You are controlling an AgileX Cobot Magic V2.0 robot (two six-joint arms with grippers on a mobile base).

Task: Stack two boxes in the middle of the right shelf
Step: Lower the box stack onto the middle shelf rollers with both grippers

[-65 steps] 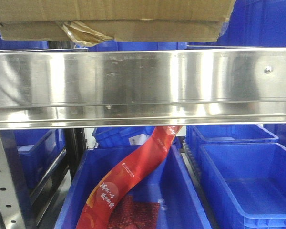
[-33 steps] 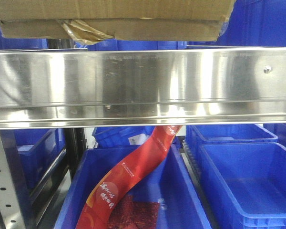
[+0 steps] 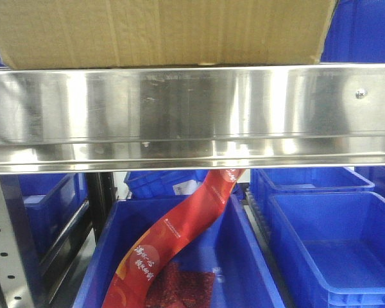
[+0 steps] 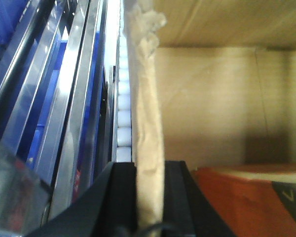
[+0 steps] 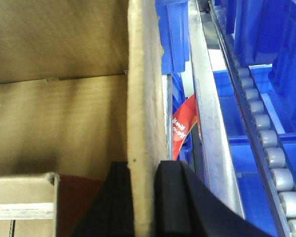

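A large brown cardboard box [image 3: 167,32] fills the top of the front view, just behind the right shelf middle [image 3: 192,115], a shiny steel board with a wide riveted lip. The lip hides the box's bottom edge, so contact with the board cannot be told. My left gripper [image 4: 149,173] is shut on the box's left wall [image 4: 145,98], one black finger on each side. My right gripper [image 5: 143,173] is shut on the right wall [image 5: 145,74] in the same way. The box [image 5: 59,113] is open-topped. A second box is out of view.
Inside the box lie an orange-red pack [image 4: 246,197] and a small taped cardboard piece [image 5: 19,195]. Roller tracks [image 5: 266,143] run beside the box. Below the shelf stand blue bins [image 3: 333,237], one holding a red banner [image 3: 179,231]. A grey perforated upright [image 3: 6,244] is at lower left.
The box has come down: its underside with torn tape showed above the lip before, and now its plain front face reaches down behind the lip.
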